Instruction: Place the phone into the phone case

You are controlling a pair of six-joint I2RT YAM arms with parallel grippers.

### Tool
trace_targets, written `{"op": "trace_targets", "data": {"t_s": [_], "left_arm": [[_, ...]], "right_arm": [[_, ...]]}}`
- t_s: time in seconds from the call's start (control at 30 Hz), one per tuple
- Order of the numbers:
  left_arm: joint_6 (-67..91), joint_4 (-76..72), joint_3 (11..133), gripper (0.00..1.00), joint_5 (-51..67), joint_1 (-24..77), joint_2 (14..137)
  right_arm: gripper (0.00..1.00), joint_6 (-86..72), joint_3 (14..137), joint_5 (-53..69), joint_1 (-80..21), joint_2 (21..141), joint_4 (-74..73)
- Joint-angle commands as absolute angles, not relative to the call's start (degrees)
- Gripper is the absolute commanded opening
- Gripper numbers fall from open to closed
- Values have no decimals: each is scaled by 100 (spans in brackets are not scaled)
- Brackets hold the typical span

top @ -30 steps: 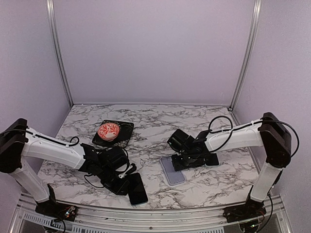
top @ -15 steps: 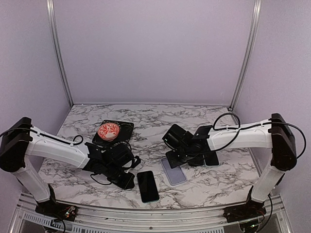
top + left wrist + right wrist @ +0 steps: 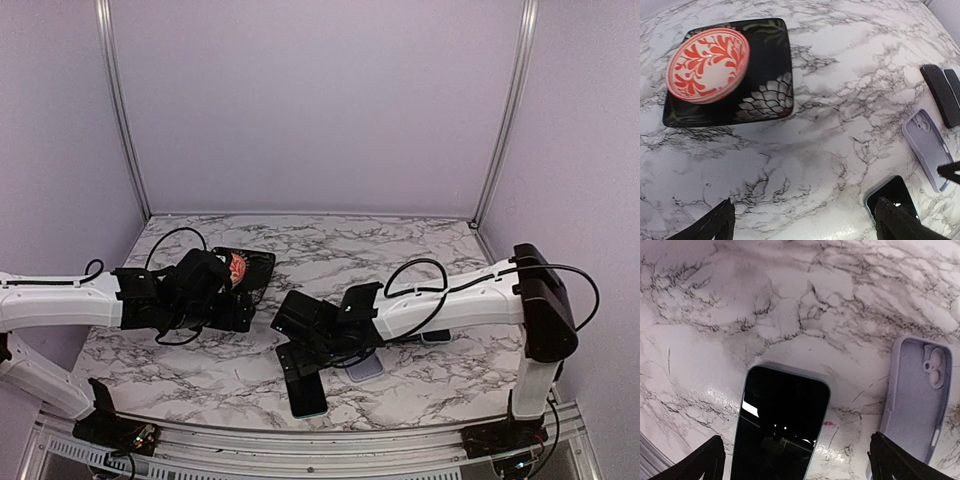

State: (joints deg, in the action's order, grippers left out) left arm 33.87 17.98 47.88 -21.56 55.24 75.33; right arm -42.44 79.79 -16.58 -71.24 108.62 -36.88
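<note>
1. While the left gripper (image 3: pixel 805 227) hangs over the left half of the table (image 3: pixel 430 250), its jaws are spread wide, with only bare marble between them; it holds and touches nothing.
2. Toward the far-left part of the table, a black square plate (image 3: pixel 767 60) carries a red-and-white patterned bowl (image 3: pixel 707 65).
3. Flat and screen up, the phone (image 3: pixel 777 425) lies close to the near edge, about midway along it. Its glass is dark and glossy, and it has a pale rim and rounded corners.
4. Directly above the phone, the right gripper (image 3: pixel 795 462) is also spread wide, one fingertip on each side and both clear of its edges. It grips nothing.
5. Just right of the phone, with a strip of marble between them, lies the pale lilac phone case (image 3: pixel 915 395). It is hollow side up, with the camera cut-out at one end.
6. Farther toward the right edge lie two dark flat slabs (image 3: pixel 940 95), side by side.
</note>
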Motion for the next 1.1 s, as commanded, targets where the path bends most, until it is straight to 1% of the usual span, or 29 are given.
{"op": "trace_targets", "data": {"t_s": [0.0, 0.2, 0.33, 0.47, 0.53, 0.63, 0.87, 1.07], "left_arm": [[3206, 1839, 4630, 99, -2624, 5283, 7145], [2849, 1686, 4583, 99, -2420, 5194, 7193], [2843, 1574, 4531, 99, -2271, 5194, 7209], [2815, 1474, 4447, 99, -2275, 5178, 7126], [2797, 1462, 4422, 99, -2279, 5169, 7111], [2788, 1466, 4421, 99, -2268, 5160, 7078], [2735, 1459, 4412, 99, -2310, 5147, 7030], [2708, 1459, 4407, 99, -2315, 5126, 7050]], "right_arm": [[99, -5015, 8493, -1401, -7350, 11457, -4261], [99, -5166, 9058, -1123, -7429, 12099, -4666], [99, -5182, 9515, -1141, -7468, 12499, -5195], [93, -5113, 10101, -1216, -7529, 13007, -5934], [92, -5027, 10292, -1142, -7536, 13186, -6114], [88, -4919, 10124, -968, -7537, 13112, -5924], [79, -4492, 9073, -794, -7524, 12337, -5977], [76, -3985, 8267, -567, -7473, 11819, -6149]]}}
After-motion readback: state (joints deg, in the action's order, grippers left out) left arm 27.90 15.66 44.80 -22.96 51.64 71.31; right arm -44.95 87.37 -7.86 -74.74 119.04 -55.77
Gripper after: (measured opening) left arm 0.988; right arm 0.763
